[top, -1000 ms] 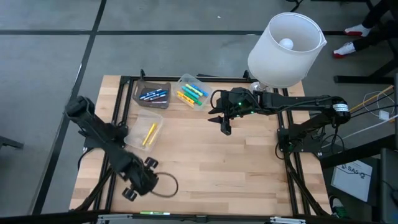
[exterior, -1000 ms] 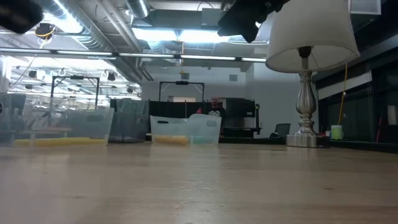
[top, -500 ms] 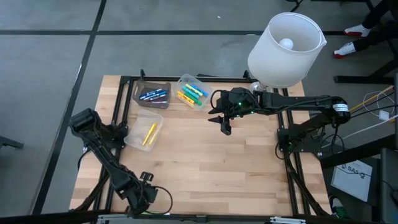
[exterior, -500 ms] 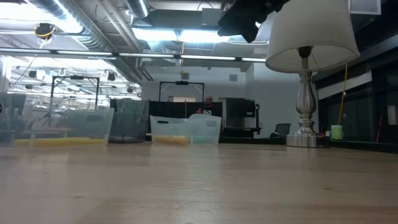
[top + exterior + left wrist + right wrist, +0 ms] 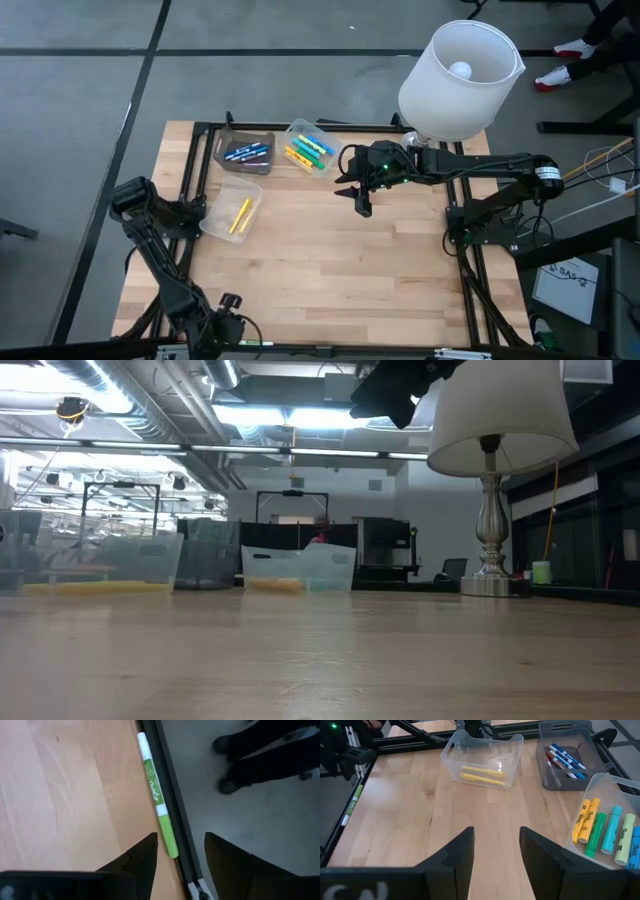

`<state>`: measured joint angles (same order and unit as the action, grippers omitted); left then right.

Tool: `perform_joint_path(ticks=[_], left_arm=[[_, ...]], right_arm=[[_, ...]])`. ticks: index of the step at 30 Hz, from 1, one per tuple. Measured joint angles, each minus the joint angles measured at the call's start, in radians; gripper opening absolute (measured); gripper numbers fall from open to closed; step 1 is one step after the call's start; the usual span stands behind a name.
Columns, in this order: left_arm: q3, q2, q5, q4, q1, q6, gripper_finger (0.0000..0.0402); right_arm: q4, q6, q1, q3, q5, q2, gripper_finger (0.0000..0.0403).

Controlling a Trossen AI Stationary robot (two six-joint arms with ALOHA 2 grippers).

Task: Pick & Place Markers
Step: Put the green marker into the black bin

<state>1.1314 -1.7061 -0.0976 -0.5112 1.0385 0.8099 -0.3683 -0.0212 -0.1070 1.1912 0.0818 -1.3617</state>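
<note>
Markers sorted into three bins, one green one loose at the table's near edge

Markers first, nearest to me: a green marker (image 5: 156,795) lies flat along the very edge of the table (image 5: 330,260), right against the dark frame rail, at the near left corner. My left gripper (image 5: 179,855) hangs just above that corner, low at the front of the table in the high view; its fingers (image 5: 142,860) are spread with nothing between them, and the marker's green end sits just ahead of the gap. Beyond the rail I see the floor and someone's dark shoes and trouser legs.

Farther in, on the left half of the table, a clear bin (image 5: 232,211) holds yellow markers (image 5: 240,215) lying flat. Behind it, near the far edge, a darker bin (image 5: 245,153) holds blue markers (image 5: 246,153), with a red one showing in the right wrist view. Just beside that, a clear bin (image 5: 309,148) tilted a little holds yellow, green and light blue markers (image 5: 306,151).

My right gripper (image 5: 362,203) hovers over the middle of the table, just right of that last bin, fingers (image 5: 454,855) spread and empty. A white-shaded lamp (image 5: 458,80) stands at the far right corner
</note>
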Motion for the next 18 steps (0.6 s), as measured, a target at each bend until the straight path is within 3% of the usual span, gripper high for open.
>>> perform_joint_path(ticks=[7,15,18], left_arm=[[0.018,-0.072,0.006,0.037,0.002,0.023,0.0157],[0.166,-0.247,-0.007,-0.169,0.002,0.016,0.0157],[0.201,-0.295,0.010,-0.171,0.002,0.017,0.0157]], right_arm=[[0.000,0.000,0.000,0.000,0.000,0.000,0.0156],[0.000,0.000,0.000,0.000,-0.001,0.000,0.0156],[-0.002,0.000,0.000,0.000,-0.001,0.000,0.0156]])
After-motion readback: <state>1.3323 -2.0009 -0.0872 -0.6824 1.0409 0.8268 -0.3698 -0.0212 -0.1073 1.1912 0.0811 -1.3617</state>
